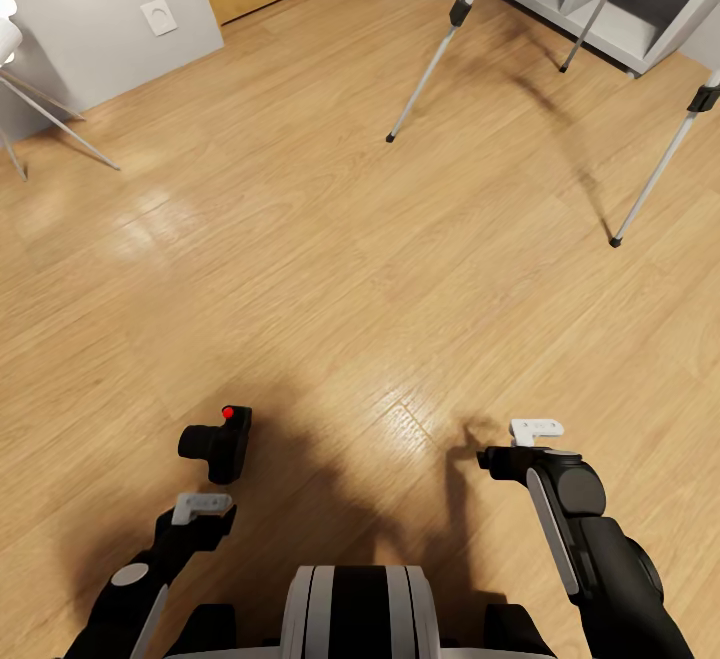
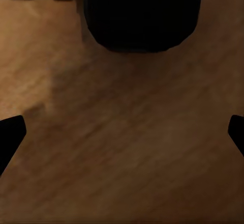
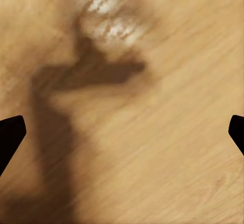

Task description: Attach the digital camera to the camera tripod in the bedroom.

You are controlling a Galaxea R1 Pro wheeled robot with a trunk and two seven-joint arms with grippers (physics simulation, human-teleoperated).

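Fingertips of the left gripper (image 2: 122, 137) sit at opposite edges of the left wrist view, spread wide, nothing between them but wood floor (image 1: 330, 279). The digital camera (image 1: 220, 442), red button up, lies on the floor just ahead of that gripper, apart from it. The right gripper (image 3: 122, 137) is equally spread and empty. Three silver legs of the camera tripod (image 1: 440, 49) stand well ahead, before a grey shelf (image 1: 600, 9). No writing is legible.
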